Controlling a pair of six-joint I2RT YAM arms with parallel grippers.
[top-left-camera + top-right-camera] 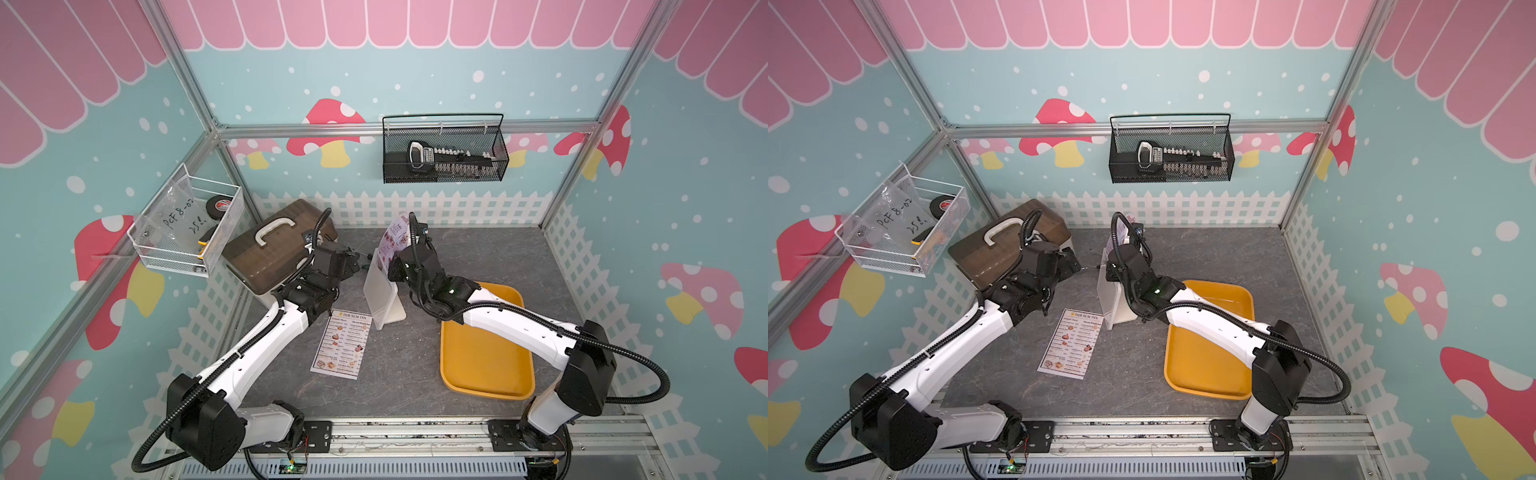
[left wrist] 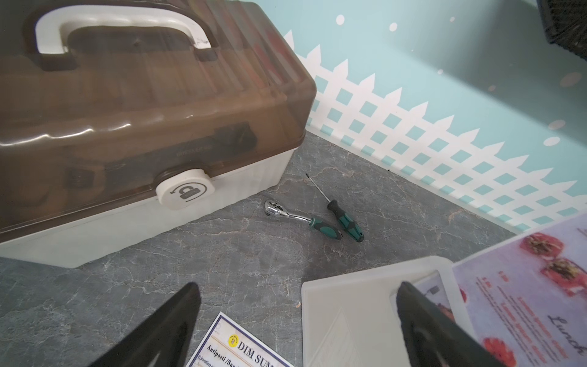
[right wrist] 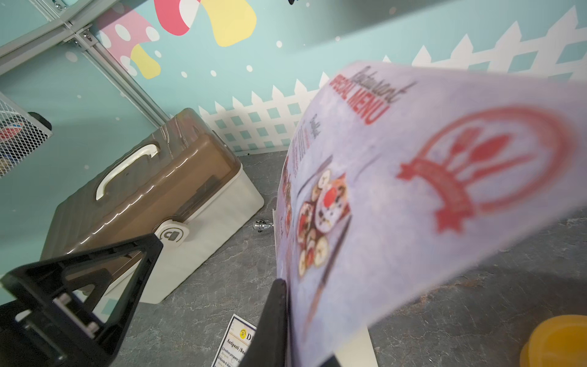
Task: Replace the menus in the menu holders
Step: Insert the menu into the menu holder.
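- Nearest on the table point(image 1: 415, 395), the DIM SUM INN menu point(image 1: 341, 344) lies flat and face up, just beside the foot of the menu holder point(image 1: 379, 291). The yellow tray point(image 1: 490, 365) sits on the other side, under the right arm.
- The holder stands upright mid-table. The SPECIAL MENU point(image 3: 413, 190) sits partly in its top slot, and the free part bows over.
- The right pincer point(image 1: 391, 272) is closed on that sheet above the holder. Whether the sheet is going in or coming out cannot be told.
- In either case, move the sheet straight along the slot line without twist. A bowed sheet is likely to jam or crease.
- The left pincer point(image 2: 298, 286) stands wide open and empty, just beside the holder. Recommended: brace the holder with it, since so light a stand may tip or slide.
- Farther back lie the ratchet point(image 2: 298, 217), the screwdriver point(image 2: 336, 206) and the toolbox point(image 1: 274, 249). Avoid contact with them.
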